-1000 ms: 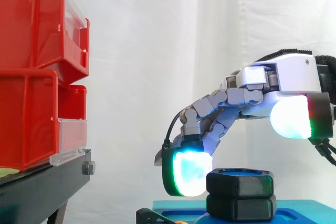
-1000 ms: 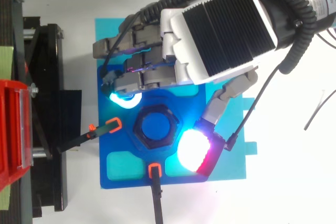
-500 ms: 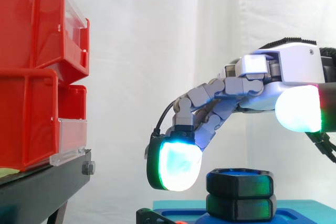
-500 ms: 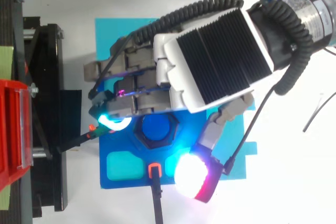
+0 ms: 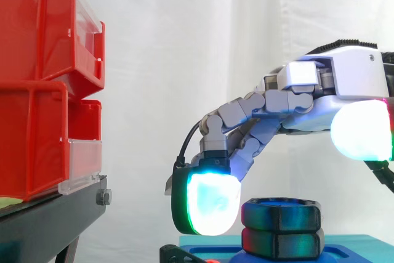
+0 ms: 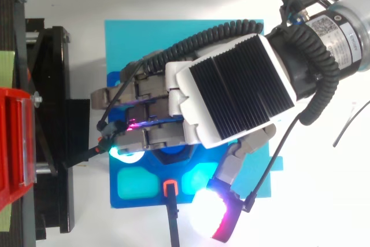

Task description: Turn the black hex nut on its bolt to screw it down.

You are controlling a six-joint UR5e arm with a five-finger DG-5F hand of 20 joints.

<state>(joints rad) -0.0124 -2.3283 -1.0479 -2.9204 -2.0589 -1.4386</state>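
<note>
The black hex nut (image 5: 282, 212) sits on its blue bolt above a second black hex piece (image 5: 282, 242), both rising from the blue base plate (image 6: 134, 183). My hand (image 5: 345, 81) hovers over the nut with its fingers bent downward and spread. One glowing fingertip (image 5: 206, 204) hangs just left of the nut, apart from it. The thumb pad (image 5: 363, 132) is high to the right, well above the nut. Nothing is held. In the top view the hand (image 6: 225, 96) covers the nut.
Red bins (image 5: 37, 90) are stacked on a black stand (image 5: 49, 223) at the left. The base plate lies on a cyan sheet (image 6: 173, 33). Orange-tipped black clamps (image 6: 169, 187) hold the plate at its front and left sides.
The hand shifted level over the nut; the fingertip moved left and away from the nut, and the thumb swung out past the plate's front edge.
</note>
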